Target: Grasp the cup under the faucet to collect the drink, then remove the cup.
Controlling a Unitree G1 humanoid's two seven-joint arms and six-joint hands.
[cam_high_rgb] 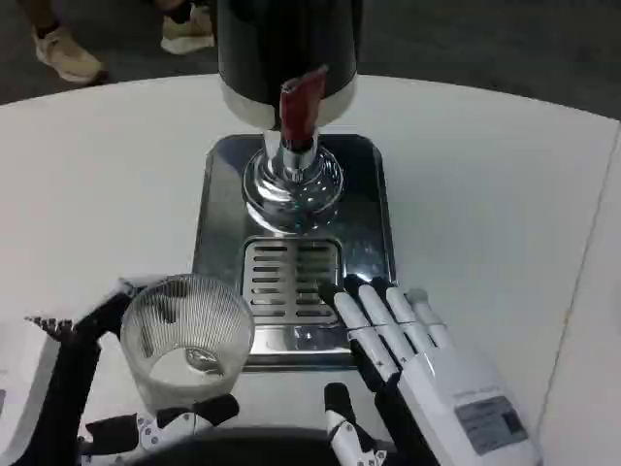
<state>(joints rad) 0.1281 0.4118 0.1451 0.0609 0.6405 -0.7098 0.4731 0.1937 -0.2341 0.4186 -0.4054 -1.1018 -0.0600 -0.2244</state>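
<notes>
A clear ribbed cup (186, 342) stands upright at the lower left, just left of the drip grille (291, 277). My left hand (116, 388) wraps around it, black fingers behind and below it. The drink dispenser (287, 58) stands at the back, its red tap lever (301, 102) above a chrome faucet (293, 180). My right hand (408, 359) is held flat with fingers stretched out, fingertips (354, 291) above the front right of the steel tray (369, 223); it holds nothing. The cup sits in front and left of the faucet, not beneath it.
White table (485, 175) surrounds the tray on every side. A person's shoes (68, 53) stand on the dark floor beyond the far table edge. A table seam runs down the right side.
</notes>
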